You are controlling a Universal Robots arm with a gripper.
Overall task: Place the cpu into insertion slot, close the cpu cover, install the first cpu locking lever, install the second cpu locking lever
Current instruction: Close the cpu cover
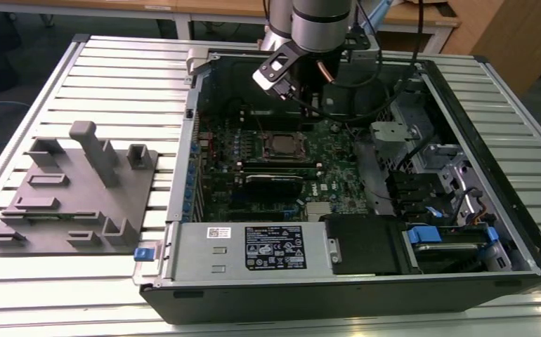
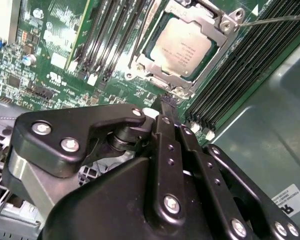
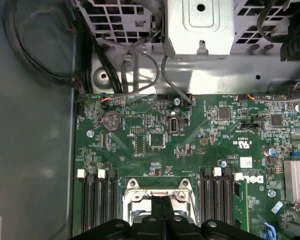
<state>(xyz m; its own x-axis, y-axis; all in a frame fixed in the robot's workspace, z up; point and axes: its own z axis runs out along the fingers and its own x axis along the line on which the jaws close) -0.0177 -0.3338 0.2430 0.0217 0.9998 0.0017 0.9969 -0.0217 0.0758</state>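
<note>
My arm [image 1: 320,21] enters the exterior view from the top edge, its grey wrist segment close to vertical. My gripper [image 1: 306,98] hangs below it, pointing nearly straight down. In both wrist views my two black fingers [image 2: 165,145] lie pressed together along their length, tips meeting, nothing held between them. The linkage arms [image 2: 70,137] are folded in close on either side.

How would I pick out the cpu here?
Inside the open computer case, find the green board. Near its middle sits the cpu, a small square with a dull metal top inside a silver frame, unlike the long black slots beside it.
</note>
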